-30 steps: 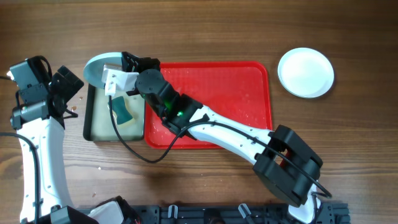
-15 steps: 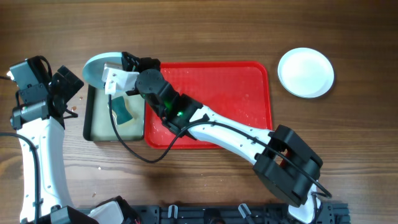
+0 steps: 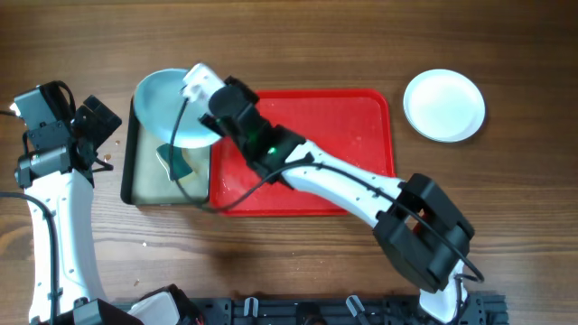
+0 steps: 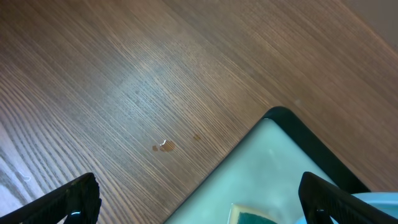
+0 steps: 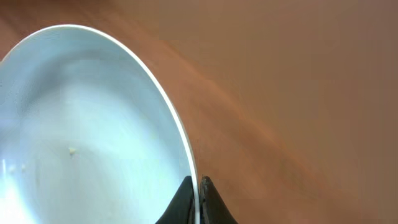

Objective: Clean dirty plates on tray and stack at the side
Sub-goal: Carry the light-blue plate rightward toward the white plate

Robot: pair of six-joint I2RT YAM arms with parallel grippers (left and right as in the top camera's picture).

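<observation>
Overhead view: the right gripper (image 3: 209,101) is clenched on the rim of the round pale turquoise plastic plate (image 3: 167,106), at upper left of the frame. Half a second earlier this plate showed as a tilted ellipse at the top corner of the small black-rimmed tray (image 3: 128,171). It now shows nearly full-round, above that tray, and hides part of the green-and-yellow sponge (image 3: 172,161). This probably means the plate is leaving the cleaning step and is ready to be stacked. The round white plastic plate (image 3: 443,106) lies on the table at upper right, beside the large red plastic tray (image 3: 343,135), which shows no plate.

Left wrist view: the left gripper (image 4: 199,202) is released, jaws wide, above the black-rimmed tray's corner.

Right wrist view: the fingertips (image 5: 186,202) pinch the plate rim at bottom centre. A small speck shows on the plate's face.
</observation>
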